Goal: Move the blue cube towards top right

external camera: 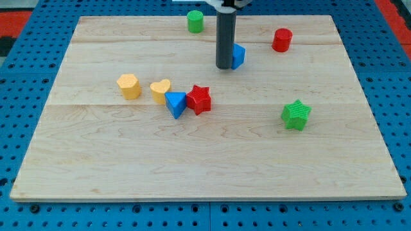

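The blue cube [239,56] sits on the wooden board [205,154] near the view's top, right of centre. My rod comes down from the view's top and my tip [224,66] rests on the board right against the cube's left side, hiding part of it. A red cylinder [282,40] stands to the right of the cube, towards the view's top right.
A green cylinder [195,21] stands at the view's top, left of the rod. A yellow block [129,86], a yellow heart [160,90], a blue triangular block [175,104] and a red star [200,99] cluster at centre left. A green star [296,115] lies at right.
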Motion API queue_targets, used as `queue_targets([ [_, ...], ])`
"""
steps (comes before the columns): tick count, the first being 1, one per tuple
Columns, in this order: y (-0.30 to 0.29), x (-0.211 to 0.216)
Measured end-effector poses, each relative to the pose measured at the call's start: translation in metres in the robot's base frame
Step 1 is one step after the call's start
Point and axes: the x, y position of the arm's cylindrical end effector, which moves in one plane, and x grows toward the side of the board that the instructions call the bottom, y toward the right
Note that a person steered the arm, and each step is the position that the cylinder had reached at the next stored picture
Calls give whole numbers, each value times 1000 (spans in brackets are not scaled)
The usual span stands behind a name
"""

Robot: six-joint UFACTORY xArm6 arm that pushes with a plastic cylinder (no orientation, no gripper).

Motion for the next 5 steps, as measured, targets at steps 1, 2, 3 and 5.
queue_targets([
  [1, 10, -25],
  [2, 26, -44],
  [3, 54, -62],
  [5, 79, -85],
])
